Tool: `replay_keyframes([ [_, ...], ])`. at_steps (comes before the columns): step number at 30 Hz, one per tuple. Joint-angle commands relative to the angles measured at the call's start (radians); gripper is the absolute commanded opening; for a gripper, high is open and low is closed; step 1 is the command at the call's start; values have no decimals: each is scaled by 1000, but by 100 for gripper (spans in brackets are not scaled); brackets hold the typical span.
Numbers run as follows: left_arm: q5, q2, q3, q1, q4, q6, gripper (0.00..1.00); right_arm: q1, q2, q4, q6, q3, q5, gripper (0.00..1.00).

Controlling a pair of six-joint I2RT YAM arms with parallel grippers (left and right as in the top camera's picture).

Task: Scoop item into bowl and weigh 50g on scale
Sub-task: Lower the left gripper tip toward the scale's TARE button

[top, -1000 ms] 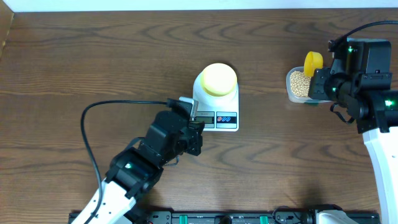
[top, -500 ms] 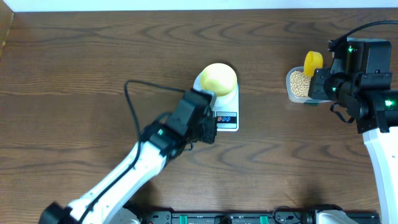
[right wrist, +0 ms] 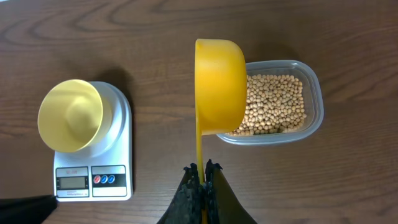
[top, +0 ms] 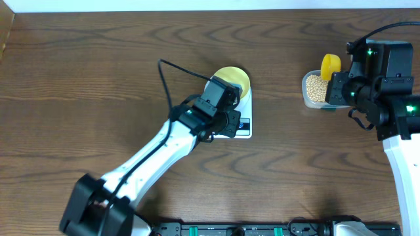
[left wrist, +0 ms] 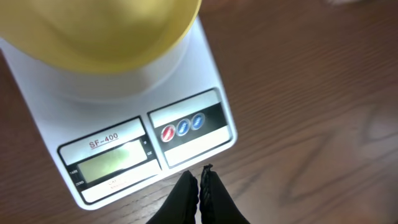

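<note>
My left fingers (left wrist: 188, 191) are shut, empty, just off the front edge of the scale (left wrist: 37, 102), which carries the bowl (left wrist: 93, 31). My right fingers (right wrist: 190, 186) pinch the yellow scoop (right wrist: 219, 87) near the beans (right wrist: 273, 106).

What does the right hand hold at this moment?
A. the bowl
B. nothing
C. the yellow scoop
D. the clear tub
C: in the right wrist view, the right hand is shut on the thin handle of the scoop, while the bowl sits apart on the scale.
</note>
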Motion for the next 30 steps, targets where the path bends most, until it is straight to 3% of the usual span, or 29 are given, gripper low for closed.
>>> replay_keyframes([
  [1,-21,52,10,-5,-9,14,7,1,-8,3,-14,4,1,1],
  [16,-77,137,8,-5,15,13,7,1,-6,6,-14,4,1,1],
  [30,-77,-42,-16,-5,-31,-5,7,1,-6,2,-14,4,1,1],
])
